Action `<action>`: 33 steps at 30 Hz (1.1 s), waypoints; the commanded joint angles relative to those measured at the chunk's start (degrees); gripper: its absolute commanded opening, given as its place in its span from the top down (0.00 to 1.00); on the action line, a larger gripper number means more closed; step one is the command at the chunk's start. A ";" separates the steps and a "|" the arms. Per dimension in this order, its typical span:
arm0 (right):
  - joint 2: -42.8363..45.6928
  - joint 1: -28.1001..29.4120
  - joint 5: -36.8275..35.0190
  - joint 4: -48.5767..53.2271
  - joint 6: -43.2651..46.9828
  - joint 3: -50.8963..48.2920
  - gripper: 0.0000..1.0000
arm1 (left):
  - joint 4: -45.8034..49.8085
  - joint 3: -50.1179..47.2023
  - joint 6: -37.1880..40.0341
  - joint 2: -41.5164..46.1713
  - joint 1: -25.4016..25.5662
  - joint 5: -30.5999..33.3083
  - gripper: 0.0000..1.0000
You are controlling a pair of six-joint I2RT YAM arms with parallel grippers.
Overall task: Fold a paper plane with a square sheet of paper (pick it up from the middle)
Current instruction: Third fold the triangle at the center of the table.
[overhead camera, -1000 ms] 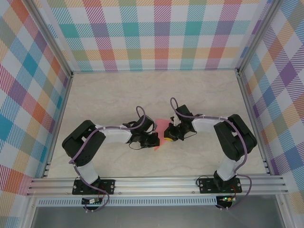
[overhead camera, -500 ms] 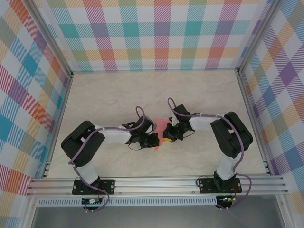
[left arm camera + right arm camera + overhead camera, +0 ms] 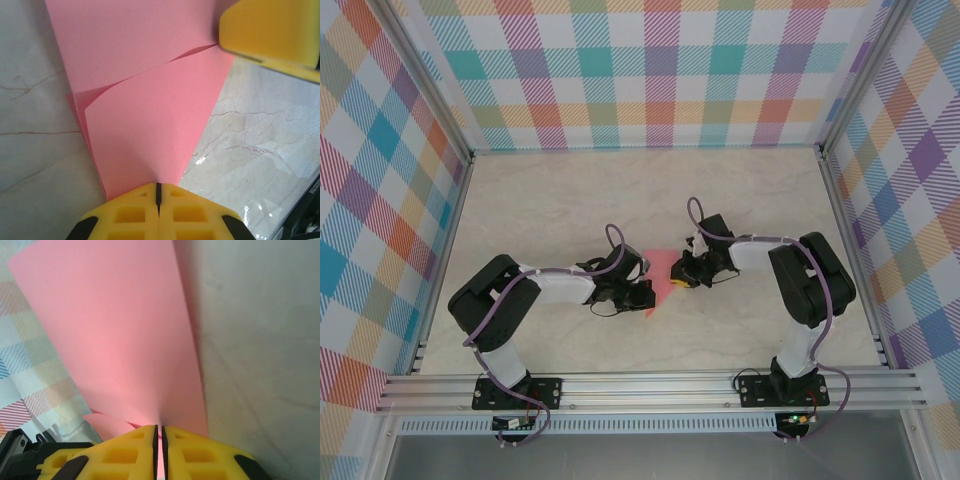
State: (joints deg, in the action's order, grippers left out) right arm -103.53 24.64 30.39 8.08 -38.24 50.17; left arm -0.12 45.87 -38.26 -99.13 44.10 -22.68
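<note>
Pink paper [image 3: 659, 270], left hand [image 3: 642, 294], right hand [image 3: 679, 280] — flanking it

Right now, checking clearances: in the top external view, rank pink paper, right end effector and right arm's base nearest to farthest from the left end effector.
1. pink paper: held by the left end effector, centre.
2. right end effector: just to its right.
3. right arm's base: near edge, right.

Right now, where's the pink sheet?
Top view: the pink sheet is near the middle of the table, pinched by the left gripper on its near-left, with the right gripper open on its right.
</note>
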 commanded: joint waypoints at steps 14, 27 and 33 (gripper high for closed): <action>13.20 -2.86 -1.59 -7.40 3.74 -6.76 0.81 | 9.88 -2.54 0.92 -1.25 -0.33 4.30 0.96; 5.41 6.32 5.64 -7.27 2.75 -2.89 0.87 | 10.67 -0.33 1.23 0.19 -0.33 4.52 0.95; 1.80 7.35 -0.80 -2.91 4.27 -1.77 0.88 | 10.50 0.11 1.25 0.58 -0.34 4.29 0.94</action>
State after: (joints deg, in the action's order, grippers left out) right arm -100.09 31.90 32.40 2.24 -35.55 47.05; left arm 3.31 46.76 -37.89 -98.37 44.10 -21.54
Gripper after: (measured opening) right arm 0.121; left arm 0.060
